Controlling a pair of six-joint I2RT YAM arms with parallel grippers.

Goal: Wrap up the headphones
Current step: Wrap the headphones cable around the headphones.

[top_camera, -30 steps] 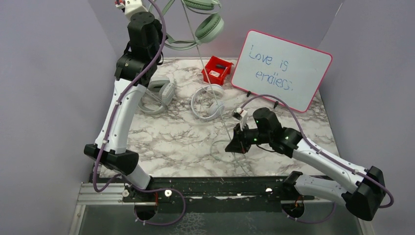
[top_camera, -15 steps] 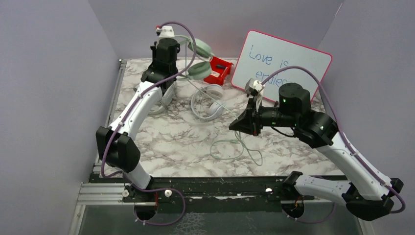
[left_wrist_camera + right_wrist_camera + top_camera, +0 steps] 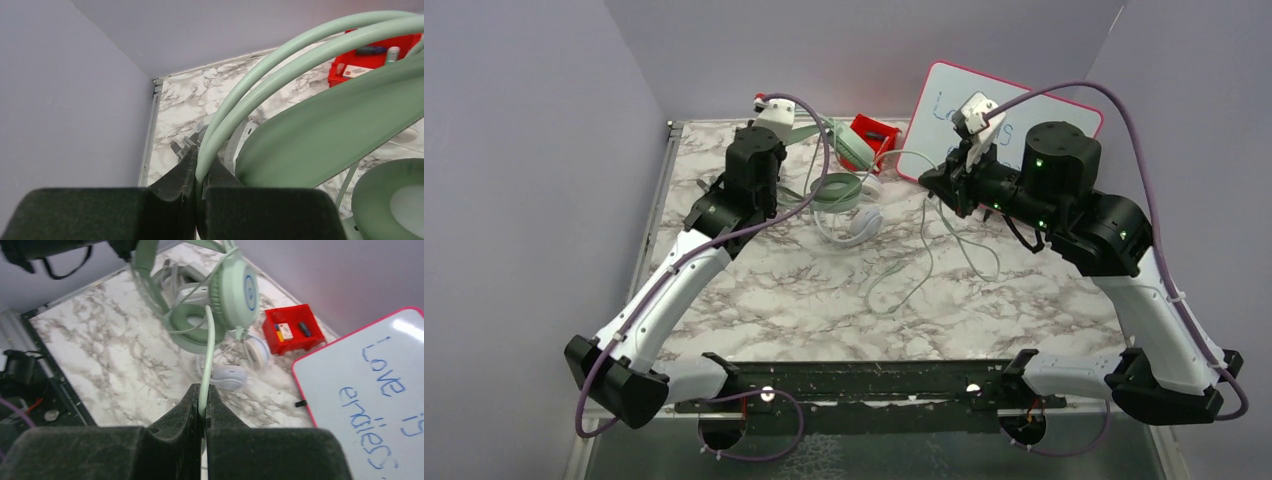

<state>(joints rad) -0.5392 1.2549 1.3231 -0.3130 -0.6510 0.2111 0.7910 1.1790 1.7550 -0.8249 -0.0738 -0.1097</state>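
Mint headphones (image 3: 836, 190) hung above the marble table (image 3: 754, 300), at approx. 11 o'clock from table centre in the top view.

L. arm: the left gripper (image 3: 198, 167) was clamped on the thin twin wires of the headband (image 3: 300, 55), jaws closed w/ only the wire between them. The broad inner band and one padded cup filled that wrist view from 3 to 5 o'clock.

R. arm: the right gripper (image 3: 204, 400) was pinched tight on the pair's cable (image 3: 208, 340). From the fingers the cable ran toward 12 o'clock, then bent back down-left to the lower cup w/ its open pad showing. In the top view the rest of the cable dropped from the gripper and lay in loose loops on the table near centre.

White headphones (image 3: 856, 225) lay flat on the table, approx. 12 o'clock from centre, just beneath the hanging mint cup.

Red bin (image 3: 874, 135) sat at the back edge, 12 o'clock. Whiteboard (image 3: 370, 390) w/ pink rim and blue handwriting leaned at 1 o'clock, partly hidden by the R. arm in the top view.
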